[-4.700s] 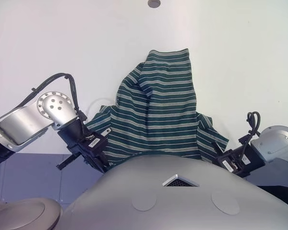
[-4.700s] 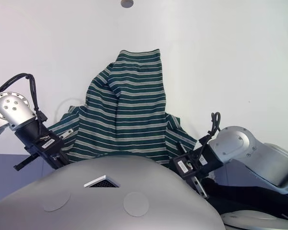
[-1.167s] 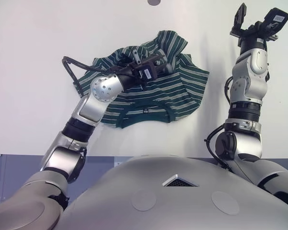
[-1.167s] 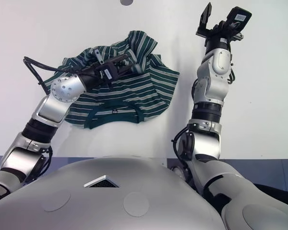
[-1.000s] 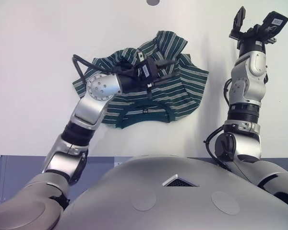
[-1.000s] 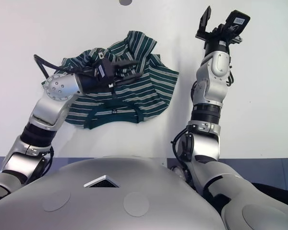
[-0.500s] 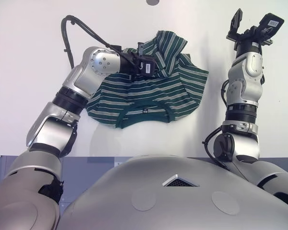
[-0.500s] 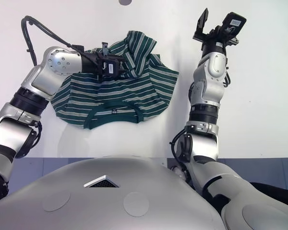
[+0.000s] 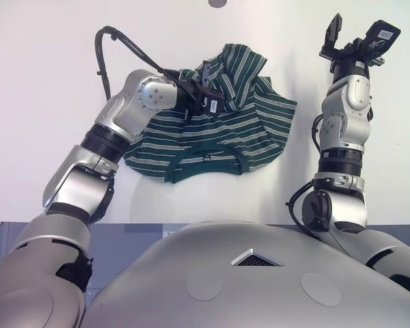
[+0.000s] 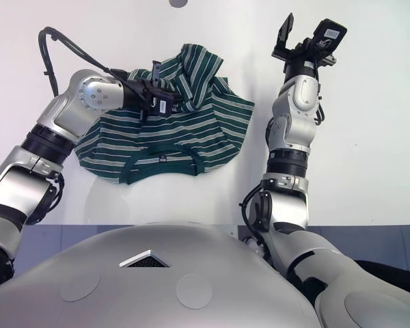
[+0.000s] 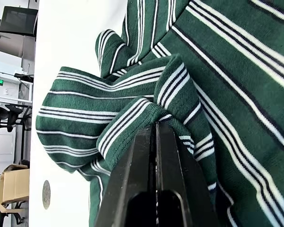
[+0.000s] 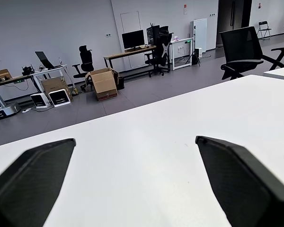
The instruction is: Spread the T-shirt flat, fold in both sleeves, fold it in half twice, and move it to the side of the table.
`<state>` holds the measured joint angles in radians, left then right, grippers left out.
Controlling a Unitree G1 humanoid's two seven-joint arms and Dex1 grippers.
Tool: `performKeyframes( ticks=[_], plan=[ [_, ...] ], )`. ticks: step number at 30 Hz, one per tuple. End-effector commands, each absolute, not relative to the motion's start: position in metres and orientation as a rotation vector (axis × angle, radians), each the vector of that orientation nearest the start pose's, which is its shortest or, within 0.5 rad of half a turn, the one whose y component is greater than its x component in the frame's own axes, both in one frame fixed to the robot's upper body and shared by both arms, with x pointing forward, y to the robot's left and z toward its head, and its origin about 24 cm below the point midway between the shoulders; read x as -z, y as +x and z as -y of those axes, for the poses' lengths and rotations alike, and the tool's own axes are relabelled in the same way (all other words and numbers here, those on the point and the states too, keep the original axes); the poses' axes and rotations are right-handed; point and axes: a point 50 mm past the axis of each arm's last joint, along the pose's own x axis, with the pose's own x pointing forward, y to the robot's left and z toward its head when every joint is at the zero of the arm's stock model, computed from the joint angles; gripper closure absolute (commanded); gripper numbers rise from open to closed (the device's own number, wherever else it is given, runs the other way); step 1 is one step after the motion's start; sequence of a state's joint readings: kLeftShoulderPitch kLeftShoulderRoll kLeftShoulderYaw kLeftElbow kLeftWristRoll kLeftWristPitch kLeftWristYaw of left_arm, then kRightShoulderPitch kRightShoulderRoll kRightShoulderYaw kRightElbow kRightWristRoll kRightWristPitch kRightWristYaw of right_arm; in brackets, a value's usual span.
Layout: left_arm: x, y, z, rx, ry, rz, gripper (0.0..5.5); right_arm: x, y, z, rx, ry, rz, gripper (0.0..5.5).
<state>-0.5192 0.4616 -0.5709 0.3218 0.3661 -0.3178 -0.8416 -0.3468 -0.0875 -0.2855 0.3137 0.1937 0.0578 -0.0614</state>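
Nearest you, the dark green T-shirt with white stripes point(image 9: 222, 133) lies rumpled on the white table point(image 9: 48, 82), roughly centre and a little toward 11 o'clock from your seat. Its ribbed neckline point(image 9: 208, 156) faces 6 o'clock, and the lower body is bunched up at the 12 o'clock end. One corner spreads out toward 3 o'clock, while the 9 o'clock side sits under your left arm.

Your left gripper point(image 11: 156, 126) is over the upper part of the shirt, at about 11 o'clock of the cloth. Its two black fingers point(image 11: 137, 161) are pressed tight together, pinching a raised ridge of striped fabric between their tips. Around that pinch the cloth gathers in folds.

Your right gripper point(image 12: 135, 142) is held up off the table, well apart from the shirt at about 2 o'clock of it. Its fingers point(image 12: 33, 161) are spread wide with nothing between them, and bare tabletop lies beyond.

Farthest out, at 12 o'clock, a small grey round disc point(image 9: 217, 3) sits in the tabletop. Past the table edge, the right wrist view shows desks, black office chairs point(image 12: 248, 45) and brown cardboard boxes point(image 12: 103, 82).
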Motion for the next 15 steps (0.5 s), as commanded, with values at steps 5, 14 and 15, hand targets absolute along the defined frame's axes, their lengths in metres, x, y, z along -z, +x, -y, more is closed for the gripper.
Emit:
performKeyframes(
  ticks=[5, 14, 15],
  plan=[
    [-0.097, 0.305, -0.102, 1.224, 1.102, 0.14, 5.49, -0.058, 0.312, 0.215, 0.26, 0.183, -0.018, 0.73],
    [-0.144, 0.345, -0.129, 0.921, 1.139, 0.227, 5.49, -0.058, 0.313, 0.214, 0.256, 0.177, -0.015, 0.73],
    [-0.148, 0.351, -0.13, 0.875, 1.155, 0.249, 5.49, -0.058, 0.313, 0.213, 0.254, 0.177, -0.014, 0.73]
  ],
)
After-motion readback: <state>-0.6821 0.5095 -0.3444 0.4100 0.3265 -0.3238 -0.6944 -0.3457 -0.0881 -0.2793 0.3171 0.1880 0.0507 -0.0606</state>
